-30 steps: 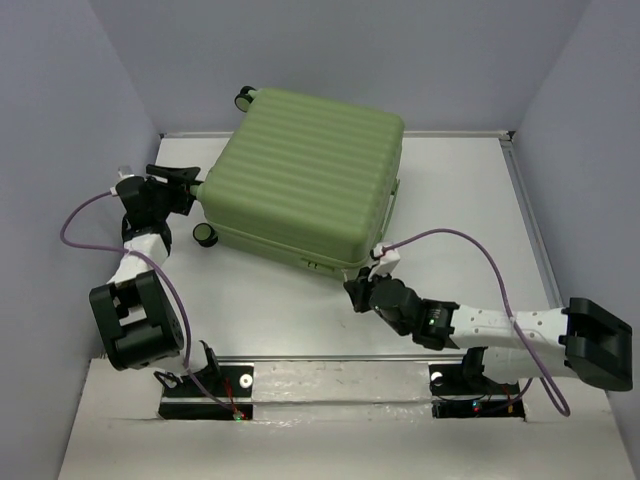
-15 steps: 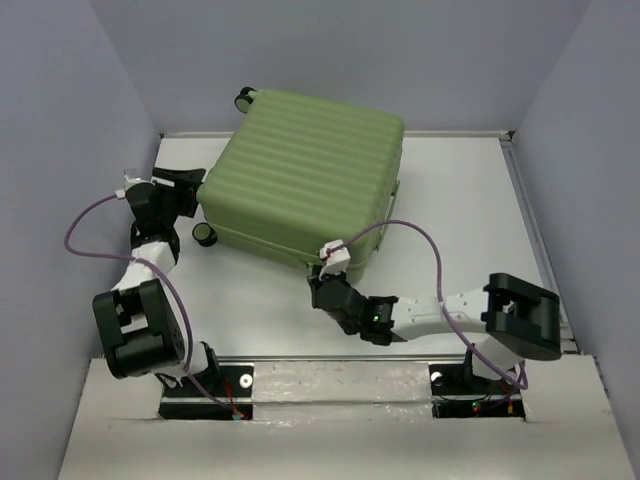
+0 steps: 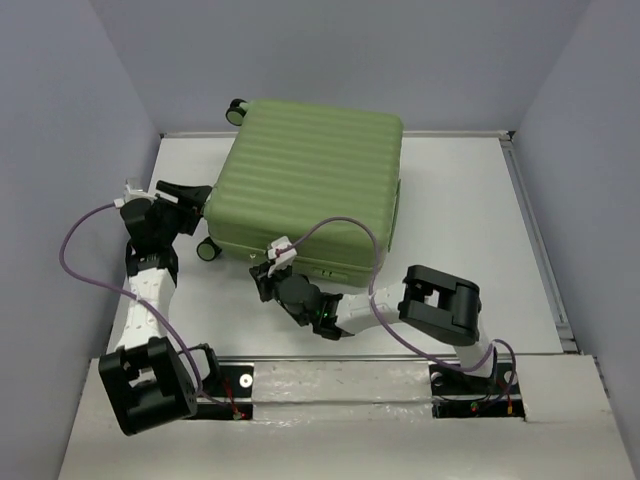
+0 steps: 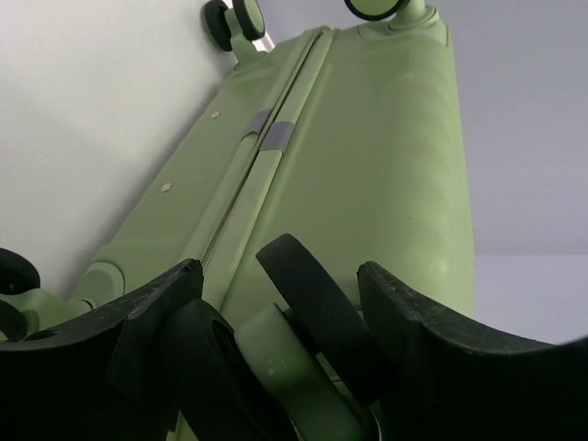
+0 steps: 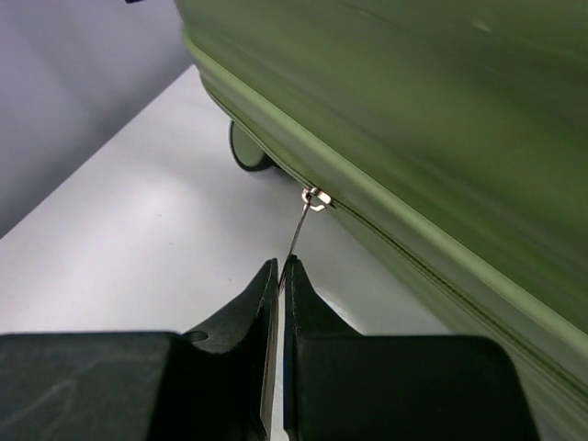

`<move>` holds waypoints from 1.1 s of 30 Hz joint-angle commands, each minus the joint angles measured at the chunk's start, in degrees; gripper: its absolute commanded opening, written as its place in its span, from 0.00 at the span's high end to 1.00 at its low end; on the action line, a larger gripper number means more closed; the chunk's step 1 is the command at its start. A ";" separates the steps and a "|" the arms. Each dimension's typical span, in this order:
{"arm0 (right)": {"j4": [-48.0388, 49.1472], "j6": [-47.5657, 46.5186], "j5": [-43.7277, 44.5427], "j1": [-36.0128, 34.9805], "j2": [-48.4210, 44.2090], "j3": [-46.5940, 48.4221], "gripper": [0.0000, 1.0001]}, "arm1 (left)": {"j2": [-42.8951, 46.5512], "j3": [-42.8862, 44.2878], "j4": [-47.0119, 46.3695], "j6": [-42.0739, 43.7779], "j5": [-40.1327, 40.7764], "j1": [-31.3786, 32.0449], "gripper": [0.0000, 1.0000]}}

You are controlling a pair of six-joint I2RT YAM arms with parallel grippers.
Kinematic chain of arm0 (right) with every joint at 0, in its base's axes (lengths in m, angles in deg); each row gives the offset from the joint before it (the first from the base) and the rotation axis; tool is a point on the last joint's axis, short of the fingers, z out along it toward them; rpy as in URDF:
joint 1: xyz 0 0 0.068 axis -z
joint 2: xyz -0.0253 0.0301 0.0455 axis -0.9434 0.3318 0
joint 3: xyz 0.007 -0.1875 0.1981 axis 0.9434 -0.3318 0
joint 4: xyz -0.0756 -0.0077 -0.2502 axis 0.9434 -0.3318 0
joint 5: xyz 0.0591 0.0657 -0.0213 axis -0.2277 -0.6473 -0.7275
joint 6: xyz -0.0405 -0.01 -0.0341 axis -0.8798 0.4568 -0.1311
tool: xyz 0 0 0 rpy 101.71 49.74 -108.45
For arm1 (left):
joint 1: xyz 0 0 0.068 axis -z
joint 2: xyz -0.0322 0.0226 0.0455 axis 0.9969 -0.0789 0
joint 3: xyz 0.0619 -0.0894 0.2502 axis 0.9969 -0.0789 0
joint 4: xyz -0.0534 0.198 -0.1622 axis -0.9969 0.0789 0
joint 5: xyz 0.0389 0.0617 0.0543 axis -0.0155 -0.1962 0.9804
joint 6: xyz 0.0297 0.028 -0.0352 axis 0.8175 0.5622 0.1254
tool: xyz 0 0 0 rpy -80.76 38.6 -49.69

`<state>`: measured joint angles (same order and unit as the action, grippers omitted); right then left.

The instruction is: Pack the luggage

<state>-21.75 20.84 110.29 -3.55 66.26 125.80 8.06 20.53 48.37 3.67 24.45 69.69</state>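
Top external view, item one: luggage, closed, lay flat at the far centre-left of the white surface. Its rear side was close against the back wall, and one rear wheel showed past the surface's far rim. Open room: a broad bare stretch to the right, up to the raised right edge, and a narrower strip along the near side. The left margin beside the side wall was tight.

Left end effector: at the luggage's left side, fingers apart and straddling a twin caster. Both fingers were closed against the caster, gripping it.

Right end effector: at the near-left corner, low over the surface, fingers pressed together on the thin metal zipper pull. The pull ran taut from the zipper seam down into the fingertips.

Materials: light green hard shell, ribbed on top and smooth with rounded corners at the sides; a grey tab across the seam; black rubber wheels; matte black fingers.
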 commanded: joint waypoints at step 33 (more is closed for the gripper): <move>-64.06 10.94 11.22 6.29 -75.93 -12.86 0.93 | 35.20 -17.74 6.05 11.25 3.72 28.97 0.94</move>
<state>-75.35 36.54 105.03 -5.34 -6.08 103.79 42.36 4.84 55.65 7.89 27.05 97.64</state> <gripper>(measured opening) 0.165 0.701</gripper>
